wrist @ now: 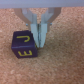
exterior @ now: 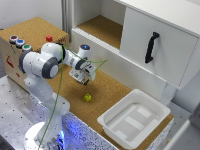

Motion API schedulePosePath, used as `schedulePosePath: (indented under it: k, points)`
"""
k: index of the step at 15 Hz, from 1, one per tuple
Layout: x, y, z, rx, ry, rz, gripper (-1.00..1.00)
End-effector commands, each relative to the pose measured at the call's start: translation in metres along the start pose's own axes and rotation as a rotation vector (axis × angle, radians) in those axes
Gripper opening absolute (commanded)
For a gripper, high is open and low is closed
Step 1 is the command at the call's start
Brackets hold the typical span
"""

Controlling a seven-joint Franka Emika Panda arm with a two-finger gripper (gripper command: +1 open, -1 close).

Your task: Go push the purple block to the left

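One arm, white, base at lower left of the exterior view, reaching toward frame centre. End effector (exterior: pixel 85 75) hangs low over the cork counter (exterior: pixel 110 90), just left of centre.

Wrist view: one purple block (wrist: pixel 23 44) on the cork, yellow letters on two faces, "J" on top. Two fingers (wrist: pixel 44 31) stand close together, narrow gap, gripping nothing; the nearer one is just beside the block's edge, contact cannot be told. The block cannot be made out in the exterior view; it would be under the end effector.

Other items, counted in the exterior view:
- One small yellow object (exterior: pixel 87 97) on the cork, just below centre, apart from the end effector.
- One white bin (exterior: pixel 134 118), lower right.
- One cabinet with one black handle (exterior: pixel 151 47), upper right.
- One box (exterior: pixel 15 55), left edge; four buttons (exterior: pixel 20 43) on top: three in a row, one red further right.
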State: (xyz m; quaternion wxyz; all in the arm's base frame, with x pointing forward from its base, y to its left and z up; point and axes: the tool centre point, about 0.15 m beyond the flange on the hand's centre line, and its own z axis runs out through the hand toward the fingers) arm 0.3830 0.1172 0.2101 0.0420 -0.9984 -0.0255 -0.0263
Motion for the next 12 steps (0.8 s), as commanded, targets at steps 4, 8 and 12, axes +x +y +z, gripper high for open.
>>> schedulePosePath:
  k: [4, 8, 12]
  points:
    - [0.014, -0.02, -0.015, -0.107, 0.012, 0.097, -1.0]
    - [-0.002, -0.006, -0.066, -0.089, 0.091, 0.11, -1.0]
    - [-0.007, -0.004, -0.069, -0.072, 0.07, 0.063, 1.0]
